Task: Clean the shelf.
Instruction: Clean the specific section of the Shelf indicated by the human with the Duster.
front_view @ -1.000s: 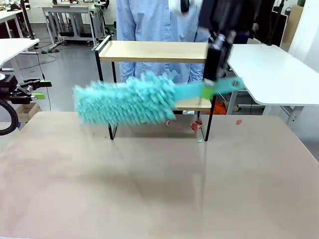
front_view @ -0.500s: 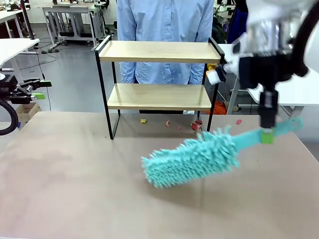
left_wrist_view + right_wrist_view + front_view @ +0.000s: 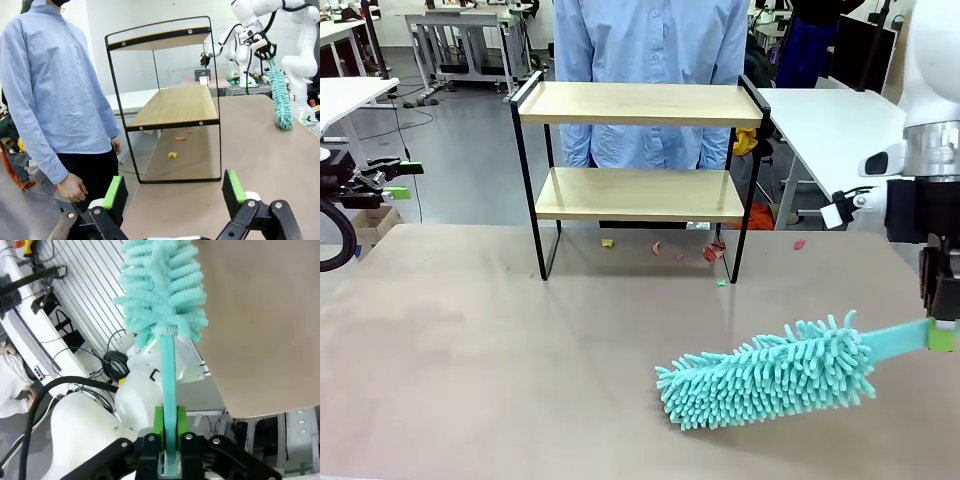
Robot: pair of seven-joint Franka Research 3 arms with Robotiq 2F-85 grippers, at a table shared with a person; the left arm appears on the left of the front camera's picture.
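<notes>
- Right gripper (image 3: 940, 338): clenched partway along the duster (image 3: 770, 372) handle, near the right edge of the table (image 3: 470, 350). Fluffy head low and pointing toward the middle; resting on the top or just clear of it, cannot tell.
- Left gripper (image 3: 173, 190): released, jaws wide, nothing between them, off at the left side and facing the shelf.
- Shelf (image 3: 638, 105): upright at the far middle of the table, well apart from the duster. No scraps seen on either board. Red and yellow scraps (image 3: 712, 253) on the table beneath and just in front of it. Person (image 3: 650, 50) right behind it.
- Could lose the duster: pinched partway along a thin handle, with the long head acting as a lever on any press against a board. Likely to twist or slip in the pads.
- Could shove or tip the shelf: thin-legged, probably light, held down by nothing. Likely if a sideways sweep catches a post or a raised side rail, sending it toward the person.
- Could snag fibres on the frame when entering between the boards, dragging the shelf along.
- Could knock the top board with the wrist while reaching the lower one.
- Could scatter the scraps further, or off the far edge, instead of clearing them.
</notes>
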